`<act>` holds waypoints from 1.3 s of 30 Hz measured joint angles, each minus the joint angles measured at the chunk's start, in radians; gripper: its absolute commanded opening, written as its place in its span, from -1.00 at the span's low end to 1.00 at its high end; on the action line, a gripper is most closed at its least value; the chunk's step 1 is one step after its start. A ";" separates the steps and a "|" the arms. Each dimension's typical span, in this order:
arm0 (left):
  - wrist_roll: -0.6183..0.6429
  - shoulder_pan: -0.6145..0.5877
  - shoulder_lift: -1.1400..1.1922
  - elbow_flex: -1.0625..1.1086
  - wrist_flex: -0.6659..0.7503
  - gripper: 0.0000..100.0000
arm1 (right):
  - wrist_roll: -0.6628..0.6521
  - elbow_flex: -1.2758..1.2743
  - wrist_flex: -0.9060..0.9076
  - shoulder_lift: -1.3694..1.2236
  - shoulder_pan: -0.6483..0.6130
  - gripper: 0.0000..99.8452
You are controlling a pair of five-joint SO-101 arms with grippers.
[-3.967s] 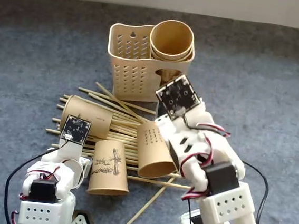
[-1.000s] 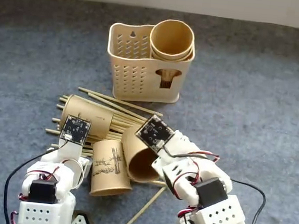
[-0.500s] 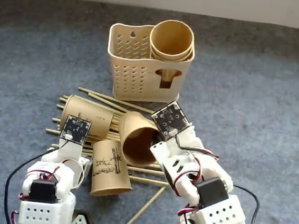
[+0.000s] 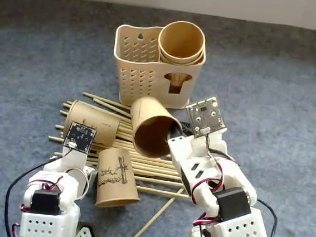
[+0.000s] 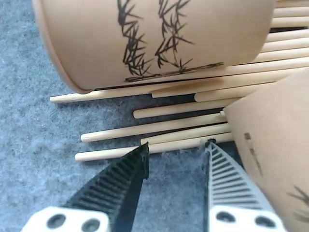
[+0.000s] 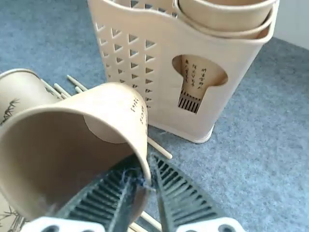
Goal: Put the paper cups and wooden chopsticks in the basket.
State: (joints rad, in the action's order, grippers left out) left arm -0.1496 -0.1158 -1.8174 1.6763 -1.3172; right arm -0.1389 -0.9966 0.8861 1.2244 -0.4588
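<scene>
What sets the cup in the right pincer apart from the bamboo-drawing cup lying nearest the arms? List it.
The held cup is clamped at its rim in the right pincer, off the table; the bamboo cup lies ungripped among the chopsticks. The held cup shows its open inside from above; the bamboo cup shows its outer wall. Both are tan paper, outside the basket.

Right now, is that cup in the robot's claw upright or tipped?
Tipped. The paper cup is held sideways, its open mouth facing the high camera, with the right gripper pinching its rim.
</scene>
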 measured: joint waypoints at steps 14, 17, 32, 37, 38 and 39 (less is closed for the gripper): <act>0.000 0.000 0.000 0.000 0.000 -0.62 | 0.000 0.382 0.000 -0.023 0.064 -0.98; 0.000 0.000 0.000 0.000 0.000 -0.62 | 0.000 0.496 0.000 -0.104 0.092 -0.98; 0.000 0.000 0.000 0.000 0.000 -0.62 | 0.002 0.899 0.000 -0.649 0.184 -0.98; 0.000 0.000 0.000 0.000 0.000 -0.62 | 0.003 0.911 0.000 -0.749 0.222 -0.98; 0.000 0.000 0.000 0.000 0.000 -0.62 | 0.003 0.911 0.000 -0.764 0.222 -0.98; 0.000 0.000 0.000 0.000 0.000 -0.62 | 0.003 0.911 0.000 -0.775 0.227 -0.98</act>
State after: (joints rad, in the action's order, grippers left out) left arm -0.1496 -0.1158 -1.8174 1.6763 -1.3172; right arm -0.1358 -0.0852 0.8861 0.4496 -0.2317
